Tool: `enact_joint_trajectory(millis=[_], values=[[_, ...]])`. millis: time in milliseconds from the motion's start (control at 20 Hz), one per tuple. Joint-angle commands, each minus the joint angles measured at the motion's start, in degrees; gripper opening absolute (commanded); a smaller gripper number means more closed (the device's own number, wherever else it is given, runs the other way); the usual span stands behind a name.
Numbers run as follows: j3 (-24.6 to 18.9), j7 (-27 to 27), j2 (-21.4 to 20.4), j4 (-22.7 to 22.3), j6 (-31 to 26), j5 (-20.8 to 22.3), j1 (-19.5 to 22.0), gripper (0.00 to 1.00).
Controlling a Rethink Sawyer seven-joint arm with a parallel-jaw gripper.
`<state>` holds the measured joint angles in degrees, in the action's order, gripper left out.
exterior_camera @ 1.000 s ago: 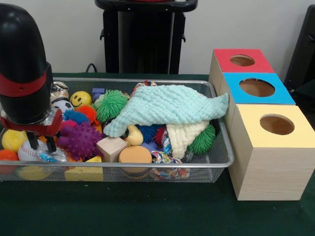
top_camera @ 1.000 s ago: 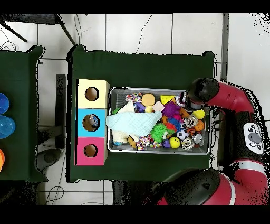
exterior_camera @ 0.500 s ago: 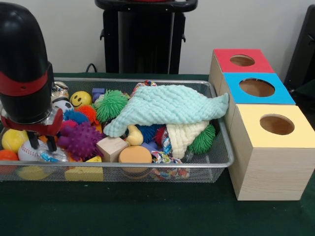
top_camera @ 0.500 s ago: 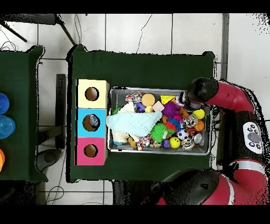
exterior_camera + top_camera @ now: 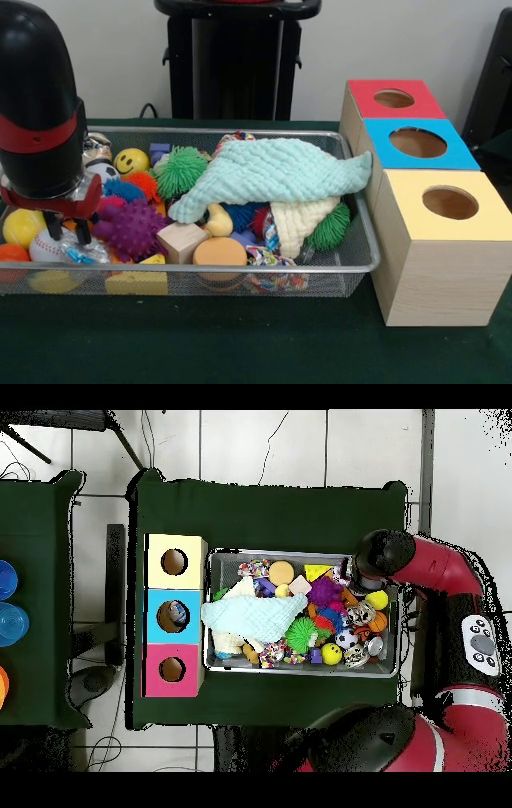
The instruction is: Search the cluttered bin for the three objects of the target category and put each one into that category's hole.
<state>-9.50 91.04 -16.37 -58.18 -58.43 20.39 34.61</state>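
- The claw hangs at the left of the frame, its 2 narrowly parted fingers holding nothing, over a clear plastic bag.
- The wire bin sits centre, touching 3 holed boxes at right.

A wire mesh bin sits on the left, heaped with toys: a mint cloth draped across the middle, a purple spiky ball left of it. At its right stand three boxes, each with a round hole: red far, blue middle, yellow near.
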Motion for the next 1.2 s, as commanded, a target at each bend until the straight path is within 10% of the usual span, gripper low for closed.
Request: enact_joint_trajectory(millis=[50,1200], values=[[-3.96,2.35,-3.6,3.3,-1.02,-3.38,-1.49,0.0],[-3.16,2.78,-3.23,4.5,-2.19,-4.25,-2.33,0.0]])
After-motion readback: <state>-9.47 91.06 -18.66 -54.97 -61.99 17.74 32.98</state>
